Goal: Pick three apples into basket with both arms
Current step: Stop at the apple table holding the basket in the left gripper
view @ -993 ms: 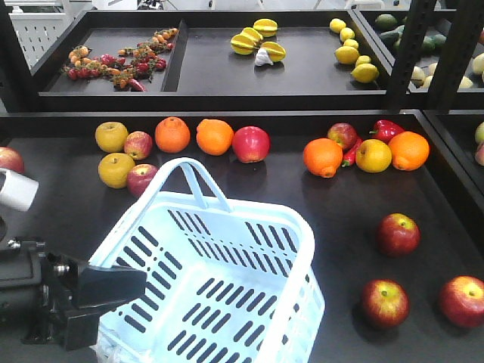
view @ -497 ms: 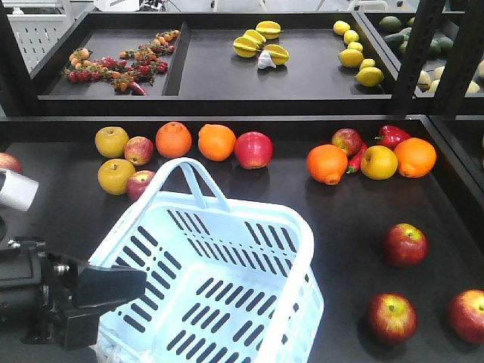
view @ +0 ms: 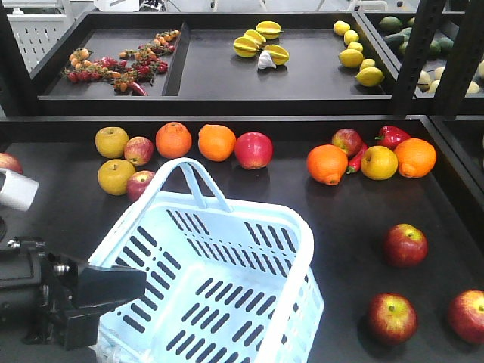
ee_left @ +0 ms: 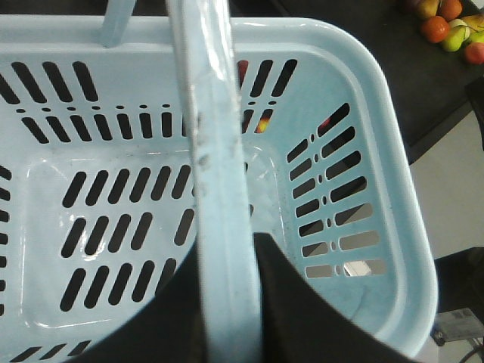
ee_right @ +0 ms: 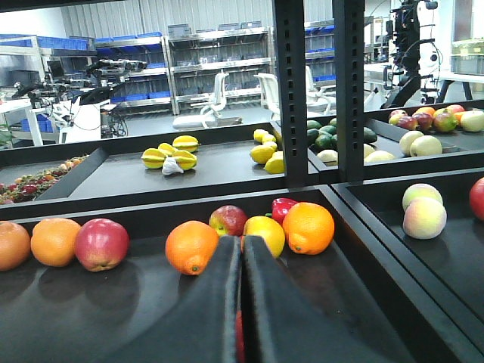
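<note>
Left gripper [ee_left: 227, 253] clamps the pale blue slotted plastic basket [view: 302, 249]; right gripper [ee_right: 240, 243] closed; round dark red apples [view: 406, 245] at three o'clock.

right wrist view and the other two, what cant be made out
Right wrist view: the shut right gripper covers the shelf under it; a red sliver between its fingers is too small to identify.
Front view: the rightmost apple is cut off by the right edge; the right arm is outside the frame.
Left wrist view: the basket's handle and the left gripper block part of its floor.
</note>
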Available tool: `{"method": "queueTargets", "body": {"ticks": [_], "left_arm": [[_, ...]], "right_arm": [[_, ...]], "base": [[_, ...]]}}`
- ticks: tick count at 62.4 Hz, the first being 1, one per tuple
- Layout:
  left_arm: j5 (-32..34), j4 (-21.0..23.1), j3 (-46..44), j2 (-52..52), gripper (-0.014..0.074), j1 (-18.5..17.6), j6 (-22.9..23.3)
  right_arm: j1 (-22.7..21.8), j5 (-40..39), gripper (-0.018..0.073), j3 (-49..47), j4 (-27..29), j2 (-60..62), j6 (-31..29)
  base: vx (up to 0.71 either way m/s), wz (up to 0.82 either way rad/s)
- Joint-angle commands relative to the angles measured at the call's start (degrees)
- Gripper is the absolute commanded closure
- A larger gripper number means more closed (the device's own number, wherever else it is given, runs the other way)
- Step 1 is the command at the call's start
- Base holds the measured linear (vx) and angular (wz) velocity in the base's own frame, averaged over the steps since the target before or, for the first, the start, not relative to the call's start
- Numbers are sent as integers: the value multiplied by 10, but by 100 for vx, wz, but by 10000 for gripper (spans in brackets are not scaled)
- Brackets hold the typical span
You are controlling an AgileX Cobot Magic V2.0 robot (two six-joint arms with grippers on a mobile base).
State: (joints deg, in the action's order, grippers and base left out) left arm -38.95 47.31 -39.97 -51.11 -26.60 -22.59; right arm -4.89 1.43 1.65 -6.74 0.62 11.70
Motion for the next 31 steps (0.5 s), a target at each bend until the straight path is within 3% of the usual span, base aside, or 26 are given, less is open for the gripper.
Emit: {"method": "queueTargets", "body": {"ticks": [1,31], "left_arm": [[31,32,-18,7,603,-3,-1],[37,32,-18,7,603,-3,-1]], "right_arm": [[-3,-41,564,8,-3,6,-6],[-3,-41,564,8,-3,6,-6]], "base": [[0,0],[0,0]]}}
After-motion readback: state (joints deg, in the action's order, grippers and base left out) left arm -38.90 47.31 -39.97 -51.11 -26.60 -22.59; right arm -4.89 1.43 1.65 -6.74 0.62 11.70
